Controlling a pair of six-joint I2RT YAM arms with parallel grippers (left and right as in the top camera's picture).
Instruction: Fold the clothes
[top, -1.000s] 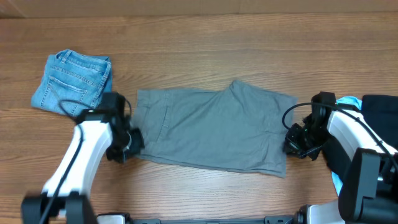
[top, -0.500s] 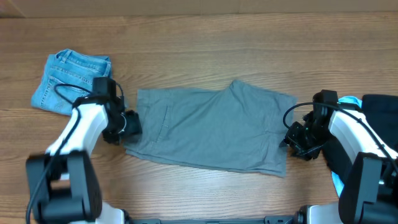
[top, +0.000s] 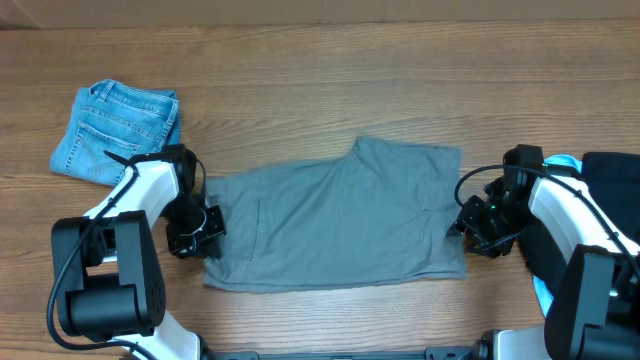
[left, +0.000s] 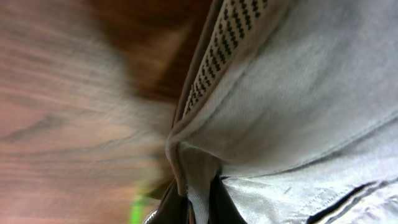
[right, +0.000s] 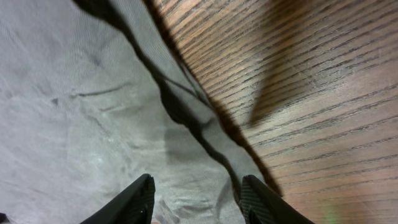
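The grey shorts (top: 340, 220) lie spread flat at the table's middle, waistband to the left. My left gripper (top: 197, 226) is at their left edge; in the left wrist view it (left: 199, 202) is shut on a pinched fold of the waistband (left: 186, 155). My right gripper (top: 466, 226) is at the shorts' right hem. In the right wrist view its fingers (right: 199, 202) stand wide apart over the grey cloth (right: 81, 124), with the hem's edge (right: 205, 118) running between them.
A folded denim-blue garment (top: 115, 130) lies at the back left. A black garment (top: 612, 190) and a light blue one (top: 563, 162) lie at the right edge behind my right arm. Bare wood shows in the right wrist view (right: 311, 93).
My left gripper moved toward the front edge with the waistband in it. The shorts slid and turned, so their front edge now lies level. The right gripper barely moved.
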